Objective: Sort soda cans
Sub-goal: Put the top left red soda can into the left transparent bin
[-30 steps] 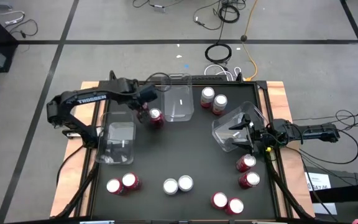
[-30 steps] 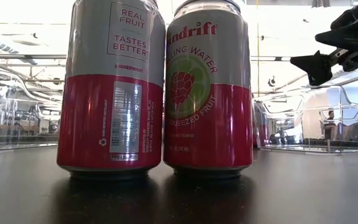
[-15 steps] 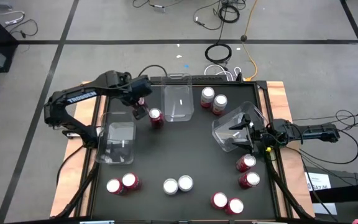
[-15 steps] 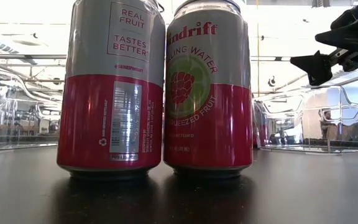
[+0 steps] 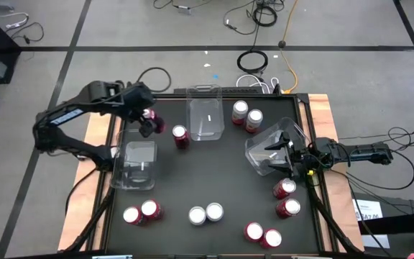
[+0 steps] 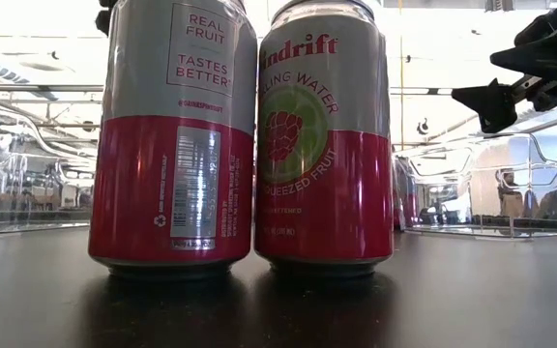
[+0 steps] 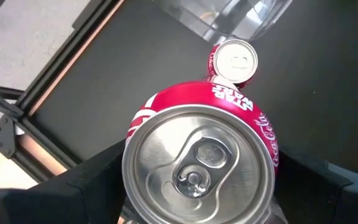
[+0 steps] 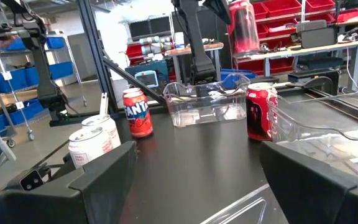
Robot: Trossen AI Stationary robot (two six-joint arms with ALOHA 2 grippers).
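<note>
My left gripper [image 5: 147, 124] is shut on a red soda can [image 7: 197, 165] held above the table's far left, beyond the left clear bin [image 5: 136, 164]. In the right wrist view the can [image 8: 242, 25] hangs high above the table. Another red can [image 5: 180, 135] stands on its base close by, to the right. My right gripper [image 5: 282, 155] is open at the tilted clear bin [image 5: 264, 147] on the right; whether it touches the bin I cannot tell. Other cans stand in pairs along the near edge and the right side. My left gripper pinches the red can's body just below its silver top [image 7: 134, 130], one finger [image 7: 92, 183] on each side. The fingers come from above, pointing down. The can is upright and lifted clear of the table.
A third clear bin [image 5: 207, 116] stands at the far middle, with two cans [image 5: 246, 115] to its right. Two silver cans [image 5: 205, 214] stand at the near middle; red pairs stand near left [image 5: 141, 212], near right [image 5: 262, 235] and right [image 5: 286, 198]. Two cans [image 6: 249, 135] fill the low view.
My left gripper has gone toward the table's left edge with the red can held clear of the table, away from the red can that stands beside the far bin. My right arm has kept still.
</note>
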